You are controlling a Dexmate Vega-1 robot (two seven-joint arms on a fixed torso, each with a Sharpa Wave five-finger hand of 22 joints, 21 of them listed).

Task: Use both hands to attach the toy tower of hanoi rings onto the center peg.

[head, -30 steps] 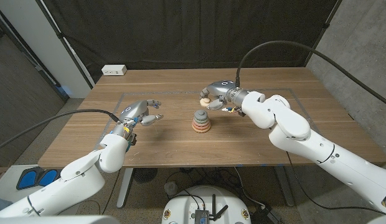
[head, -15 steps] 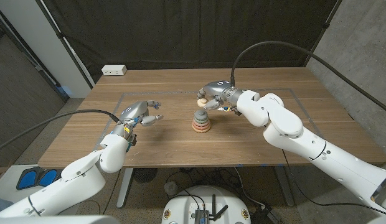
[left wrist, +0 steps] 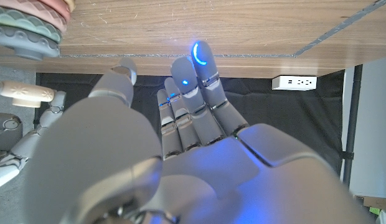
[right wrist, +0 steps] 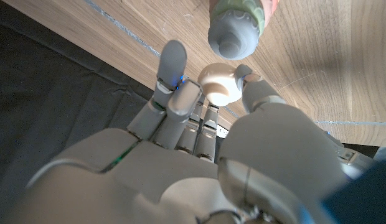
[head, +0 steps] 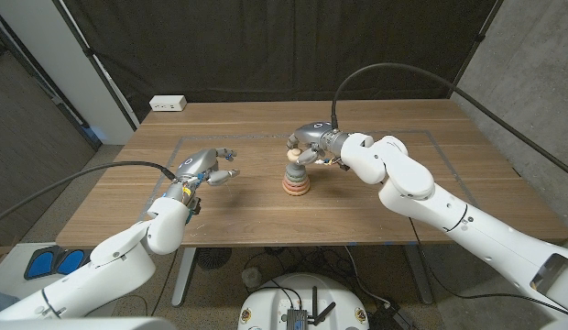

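My left hand (head: 209,168) waits over the left part of the table (head: 376,202), well apart from the stack. Fingers spread and loosely curled, nothing in them; the left wrist view confirms bare fingers (left wrist: 193,99) with tabletop, curtain, outlet and part of the stack beyond.

At table centre stands the tower (head: 296,179): wide pinkish and orange rings at the base, a greenish one above, a grey ring on top. In the right wrist view the grey peg tip (right wrist: 232,45) pokes out of the top of the stack. Most rings look already seated.

My right hand (head: 309,142) is just above and slightly behind the tower. It pinches the small cream ring (right wrist: 220,84) between thumb and a finger, other fingers half extended. In the head view the cream ring (head: 293,155) shows at the fingertips, very near the tower's top; I cannot tell whether it touches the peg yet.

Step in hand, as I judge it: placing what seems the last, smallest ring. From the wrist view the ring looks a little off to one side of the peg tip, not yet centred.

Next move calls for a small sideways correction to bring the ring's hole over the tip, a level ring, then a straight lowering and a gentle release. Risk: a tilted ring catching on the tip, or my fingers nudging the stack. The left hand could steady the base if needed.
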